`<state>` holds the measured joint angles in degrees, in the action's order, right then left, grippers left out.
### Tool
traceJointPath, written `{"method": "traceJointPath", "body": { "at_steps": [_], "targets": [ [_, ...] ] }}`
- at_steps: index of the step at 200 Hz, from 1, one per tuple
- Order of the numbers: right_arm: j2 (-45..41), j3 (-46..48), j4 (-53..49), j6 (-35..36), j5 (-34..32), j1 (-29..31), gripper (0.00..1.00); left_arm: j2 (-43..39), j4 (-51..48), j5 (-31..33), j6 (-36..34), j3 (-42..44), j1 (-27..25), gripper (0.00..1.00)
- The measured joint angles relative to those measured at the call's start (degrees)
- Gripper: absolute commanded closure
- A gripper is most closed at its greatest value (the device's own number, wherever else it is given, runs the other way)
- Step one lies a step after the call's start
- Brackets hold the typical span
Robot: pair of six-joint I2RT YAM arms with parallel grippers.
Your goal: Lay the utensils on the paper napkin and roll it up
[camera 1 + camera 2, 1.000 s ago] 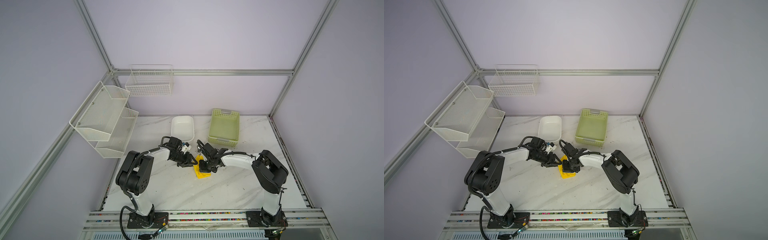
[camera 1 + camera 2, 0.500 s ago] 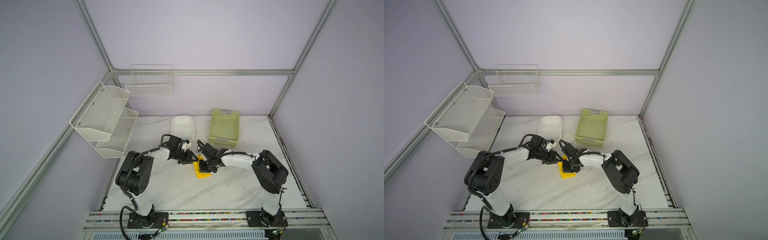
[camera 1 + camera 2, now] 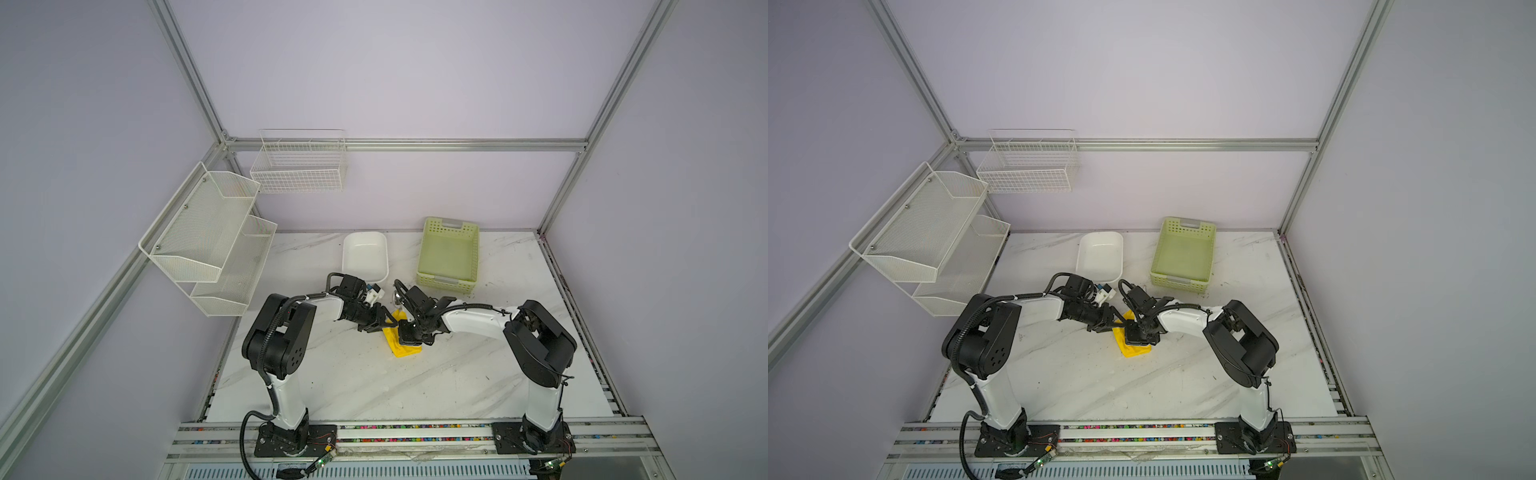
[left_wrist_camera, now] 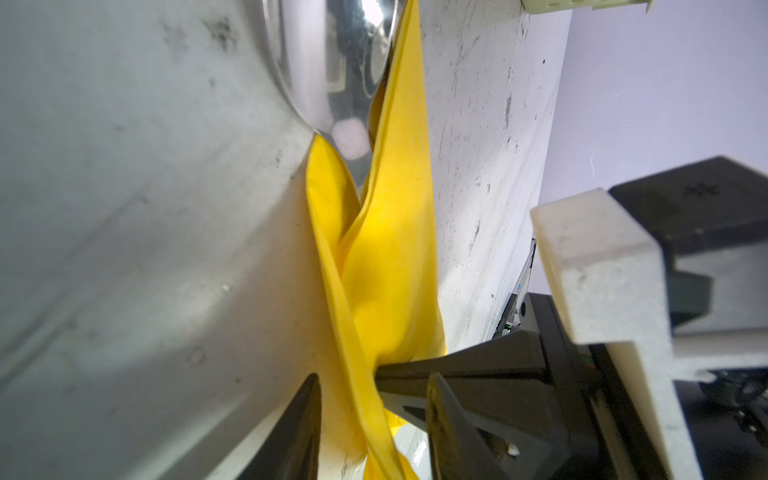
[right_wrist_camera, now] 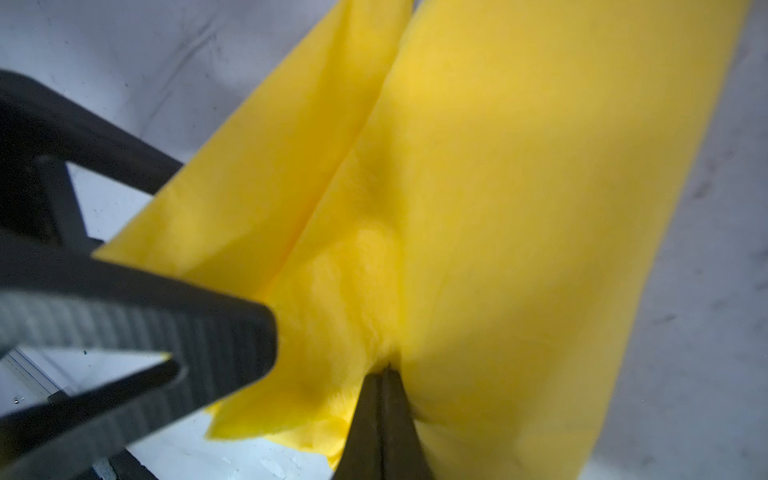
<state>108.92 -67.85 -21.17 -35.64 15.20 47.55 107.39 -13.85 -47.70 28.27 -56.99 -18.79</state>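
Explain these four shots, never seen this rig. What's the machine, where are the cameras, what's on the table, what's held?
These are two small robot arms bolted to the front of a marble table, each ending in two-finger jaws. The two wide pictures come from one overhead stereo camera, so they show nearly the same scene. The two close-ups come from a camera on each arm's wrist.

In both top views the left arm and right arm meet over a yellow paper napkin, which is partly folded. A spoon pokes out of the fold; no other cutlery is visible. The right jaws are shut, pinching the napkin. The left jaws stand open astride a fold.

Behind them sit a white tray and a green basket.
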Motion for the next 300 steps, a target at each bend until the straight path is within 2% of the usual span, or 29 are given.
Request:
{"method": "traceJointPath", "body": {
  "at_steps": [58,181,252,300],
  "targets": [
    [0.0,0.0,0.0,0.0,0.0,0.0,1.0,3.41,0.98,-0.44,-0.02,-2.73,0.04,0.59],
    [0.0,-0.02,0.0,0.04,0.02,0.0,1.0,3.26,-1.05,0.72,-1.51,-3.85,1.09,0.59],
    [0.0,0.0,0.0,0.07,0.04,0.0,1.0,-3.8,-1.51,2.49,-0.26,3.37,0.11,0.6],
    [0.0,0.0,0.02,0.04,0.04,0.0,1.0,-5.84,3.13,4.76,4.83,8.11,-3.15,0.64]
  ]
}}
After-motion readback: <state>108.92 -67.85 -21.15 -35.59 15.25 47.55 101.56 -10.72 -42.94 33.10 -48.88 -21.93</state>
